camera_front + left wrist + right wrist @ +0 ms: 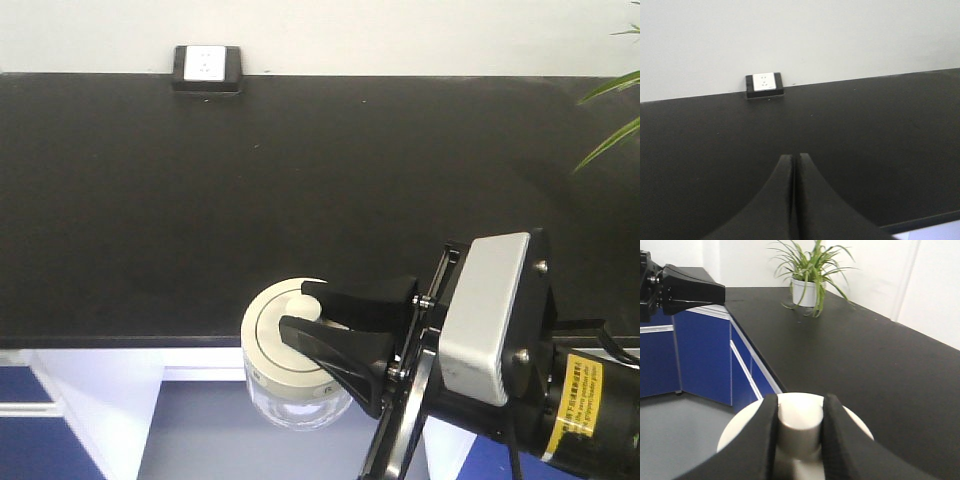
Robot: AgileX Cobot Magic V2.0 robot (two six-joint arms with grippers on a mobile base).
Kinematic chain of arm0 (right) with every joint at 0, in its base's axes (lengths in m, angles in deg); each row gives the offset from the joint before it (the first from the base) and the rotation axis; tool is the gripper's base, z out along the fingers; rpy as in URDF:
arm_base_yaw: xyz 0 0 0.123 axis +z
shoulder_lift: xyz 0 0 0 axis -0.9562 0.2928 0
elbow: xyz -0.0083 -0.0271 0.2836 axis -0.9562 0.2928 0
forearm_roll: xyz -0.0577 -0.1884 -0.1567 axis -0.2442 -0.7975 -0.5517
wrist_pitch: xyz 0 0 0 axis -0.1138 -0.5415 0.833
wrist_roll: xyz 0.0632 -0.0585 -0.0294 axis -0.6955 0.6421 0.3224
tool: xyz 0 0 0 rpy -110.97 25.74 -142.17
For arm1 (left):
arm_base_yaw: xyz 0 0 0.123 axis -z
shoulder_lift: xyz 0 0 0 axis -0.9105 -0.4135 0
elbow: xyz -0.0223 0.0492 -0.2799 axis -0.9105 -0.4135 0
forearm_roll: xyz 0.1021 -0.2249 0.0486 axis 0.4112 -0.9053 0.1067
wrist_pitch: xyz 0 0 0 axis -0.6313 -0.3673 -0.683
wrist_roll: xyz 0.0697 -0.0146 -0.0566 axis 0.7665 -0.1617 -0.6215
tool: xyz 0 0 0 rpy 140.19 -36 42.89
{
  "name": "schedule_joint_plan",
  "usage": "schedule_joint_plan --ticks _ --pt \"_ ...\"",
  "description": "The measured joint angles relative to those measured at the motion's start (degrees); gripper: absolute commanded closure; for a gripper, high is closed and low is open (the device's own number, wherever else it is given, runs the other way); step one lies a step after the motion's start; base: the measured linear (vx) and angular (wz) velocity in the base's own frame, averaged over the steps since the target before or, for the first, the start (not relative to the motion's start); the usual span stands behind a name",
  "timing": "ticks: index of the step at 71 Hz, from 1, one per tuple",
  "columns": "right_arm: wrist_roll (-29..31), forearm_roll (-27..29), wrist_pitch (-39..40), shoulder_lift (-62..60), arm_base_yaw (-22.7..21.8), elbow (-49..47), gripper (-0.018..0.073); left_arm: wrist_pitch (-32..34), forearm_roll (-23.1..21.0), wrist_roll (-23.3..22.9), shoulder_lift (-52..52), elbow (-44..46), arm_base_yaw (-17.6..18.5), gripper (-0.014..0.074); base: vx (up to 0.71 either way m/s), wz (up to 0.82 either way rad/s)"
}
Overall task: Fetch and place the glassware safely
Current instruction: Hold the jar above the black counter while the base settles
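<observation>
Glass is hanging from a single pinch: the right jaws are clamping the knob of the cream lid. The jar is dangling beneath it at the front edge of the black table. Much of its clear body is showing past that edge, above the floor by the blue cabinets.

The main danger is that the arm is carrying everything by the lid. I cannot tell whether the lid is fastened or only sitting on the rim. If it is loose, a jolt or a tilt is likely to part them and drop the glass onto the floor. The knob is also looking smooth and round, so it may be slipping or twisting between the pads during a quick swing.

If the arm moves inward too low, the glass wall is risking a knock against the table edge.

The left jaws are pressed together on nothing, in front of the table and well apart from the jar, so nothing is supporting it from below.
</observation>
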State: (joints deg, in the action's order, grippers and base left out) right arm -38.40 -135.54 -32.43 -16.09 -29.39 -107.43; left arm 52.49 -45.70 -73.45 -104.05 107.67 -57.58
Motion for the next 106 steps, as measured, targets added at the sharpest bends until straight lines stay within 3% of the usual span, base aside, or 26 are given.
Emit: schedule_joint_plan --ticks 106 --pt "0.0 0.0 0.0 0.0 0.0 0.0 0.056 0.0 0.0 0.0 0.0 0.0 0.0 0.0603 0.12 -0.01"
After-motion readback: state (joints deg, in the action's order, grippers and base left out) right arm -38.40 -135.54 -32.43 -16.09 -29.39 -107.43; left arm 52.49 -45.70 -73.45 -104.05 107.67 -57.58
